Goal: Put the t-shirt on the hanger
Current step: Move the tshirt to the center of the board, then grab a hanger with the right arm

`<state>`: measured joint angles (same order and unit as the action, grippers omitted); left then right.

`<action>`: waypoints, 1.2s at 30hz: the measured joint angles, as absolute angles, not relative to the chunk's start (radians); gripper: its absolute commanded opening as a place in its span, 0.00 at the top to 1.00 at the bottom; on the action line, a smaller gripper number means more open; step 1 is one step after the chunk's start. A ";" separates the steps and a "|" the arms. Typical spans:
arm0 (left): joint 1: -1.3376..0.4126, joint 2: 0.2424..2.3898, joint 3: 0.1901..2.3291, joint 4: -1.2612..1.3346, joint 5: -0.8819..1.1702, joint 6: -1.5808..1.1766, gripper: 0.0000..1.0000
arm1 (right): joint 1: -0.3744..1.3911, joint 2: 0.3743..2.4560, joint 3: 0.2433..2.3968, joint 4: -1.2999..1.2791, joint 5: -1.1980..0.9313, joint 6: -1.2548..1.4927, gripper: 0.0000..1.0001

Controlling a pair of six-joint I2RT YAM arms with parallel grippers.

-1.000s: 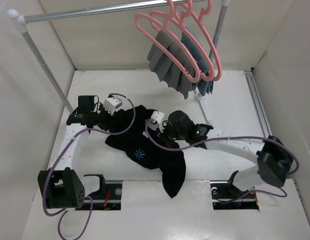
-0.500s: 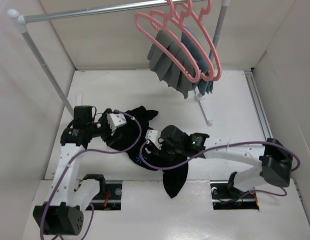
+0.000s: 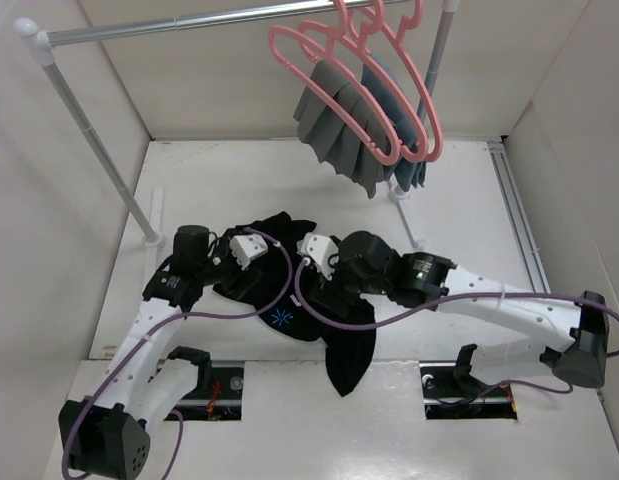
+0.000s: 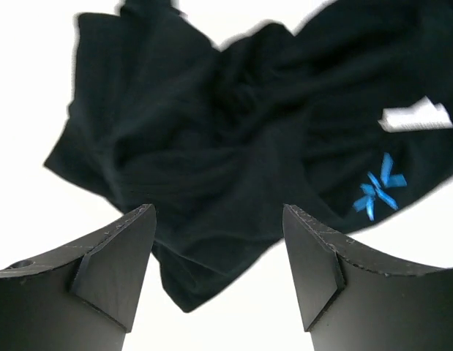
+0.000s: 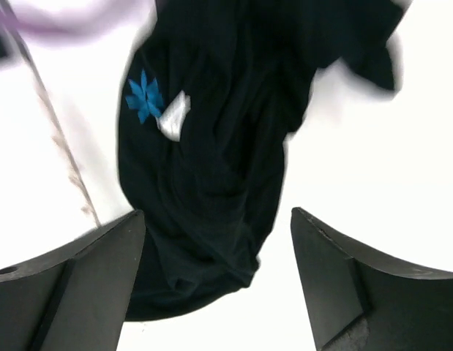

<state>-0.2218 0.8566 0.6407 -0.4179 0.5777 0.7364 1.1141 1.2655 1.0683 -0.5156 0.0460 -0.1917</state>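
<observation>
**T-shirt [image 3: 344,355] in a heap on the desk [image 3: 219,180], both hands empty**

Left hand [image 4: 219,219] was spread wide over the shirt's left side, nothing between its fingers. The black shirt lay crumpled near the front middle of the desk, blue star mark [image 3: 282,318] facing up. Right hand [image 5: 219,219] hovered over its right part, also spread, gripping nothing. The pink hangers [image 3: 277,40] hung on the rail [image 3: 189,22] at the back, well apart.

Robotics test cell. White panel walls [image 3: 59,200] enclose a white table [image 3: 219,175]; left arm [image 3: 139,338] and right arm [image 3: 509,305], cabled, are bolted at its near edge; a metal clothes rail [image 3: 189,22] spans the far edge.
</observation>
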 measured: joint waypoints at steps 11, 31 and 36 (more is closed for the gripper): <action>-0.221 0.691 0.503 -0.160 0.481 0.470 0.32 | 1.033 1.292 1.831 -0.714 -0.023 -0.276 0.23; -0.222 0.632 0.482 -0.117 0.458 0.431 0.31 | 0.537 1.718 2.271 -0.656 -0.295 -0.277 0.53; -0.222 0.629 0.478 -0.112 0.459 0.431 0.31 | 0.522 1.713 2.251 -0.606 -0.300 -0.257 0.57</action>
<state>-0.2218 0.6292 0.4778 -0.1116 0.4587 0.4309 0.5217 1.7130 2.2513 -0.6064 -0.3000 -0.2569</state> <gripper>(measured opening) 0.687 0.413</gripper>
